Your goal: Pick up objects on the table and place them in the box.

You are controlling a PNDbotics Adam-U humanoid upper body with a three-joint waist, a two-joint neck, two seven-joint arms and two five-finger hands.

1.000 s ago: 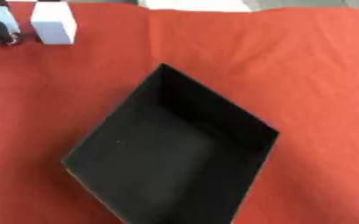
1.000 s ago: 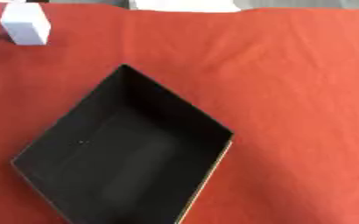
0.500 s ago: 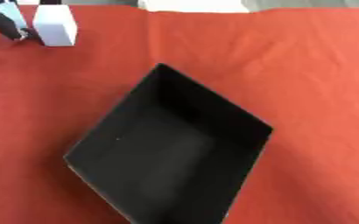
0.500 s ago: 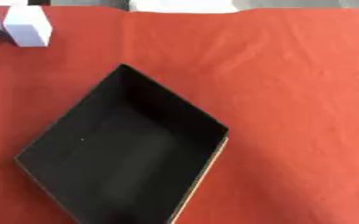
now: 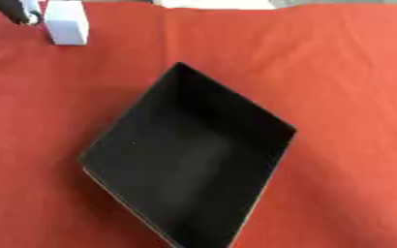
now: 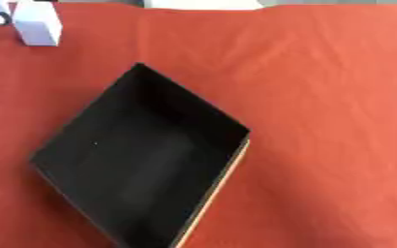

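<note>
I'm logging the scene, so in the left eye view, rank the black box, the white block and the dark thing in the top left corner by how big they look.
1. Black box, by far the largest.
2. White block, small, at the far left.
3. Dark thing, smallest as seen, but the picture's edge cuts it off, so its full size is unsure; it may be part of the robot's left hand.

Wrinkled red tablecloth (image 5: pixel 346 72) throughout

Red-clothed table (image 5: pixel 346 72) — black box (image 5: pixel 189 160), white block (image 5: pixel 67 29)

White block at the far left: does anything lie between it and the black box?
Nothing visible does. Only bare red cloth lies between the white block and the black box, which looks empty. A dark fingertip of the left hand shows beside the block.
</note>
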